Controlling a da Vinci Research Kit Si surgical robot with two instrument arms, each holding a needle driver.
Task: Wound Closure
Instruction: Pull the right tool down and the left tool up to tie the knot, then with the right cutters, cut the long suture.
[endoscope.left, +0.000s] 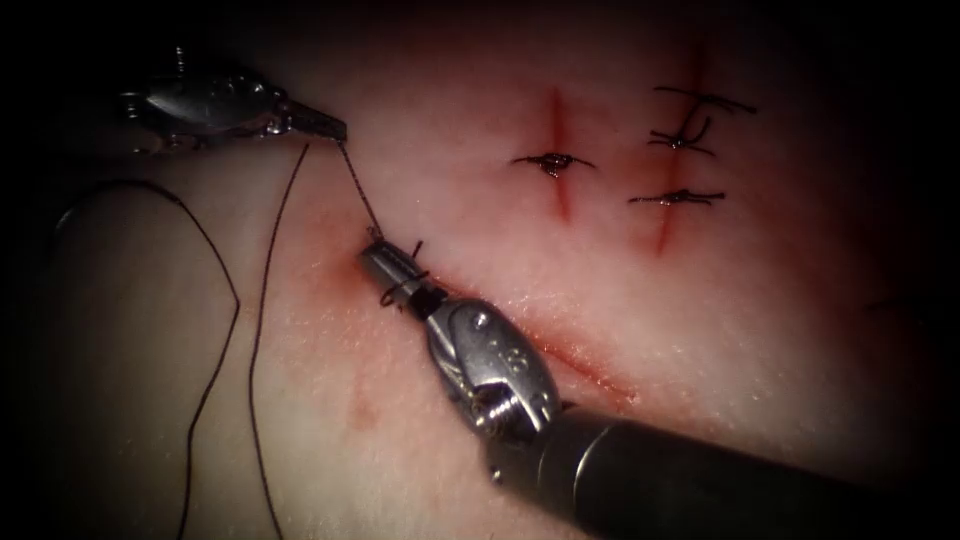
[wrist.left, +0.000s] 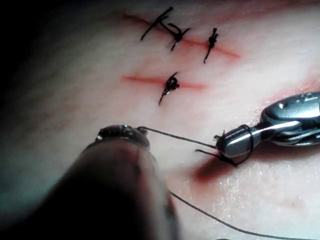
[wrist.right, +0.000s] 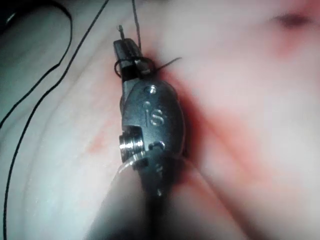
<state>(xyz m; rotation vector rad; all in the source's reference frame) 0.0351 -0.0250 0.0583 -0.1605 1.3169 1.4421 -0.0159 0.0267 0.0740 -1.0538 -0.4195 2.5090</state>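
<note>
Your left tool is clenched on the thread, which runs taut from its tip down to your right tool. That tool's jaws lie together with loops of thread wound around them, right at the left end of the open cut in the tissue; a short thread tail sticks up beside them, though you cannot tell whether they pinch it. The needle is not identifiable here, so do not assume where it lies. Long slack strands trail over the tissue left of the cut. This looks like knot work. Keep the taut strand low and in line with the wound, keep the wraps from slipping off, and avoid lifting the wound edge. Four finished knots sit on the two smaller cuts farther right; match their snugness.
</note>
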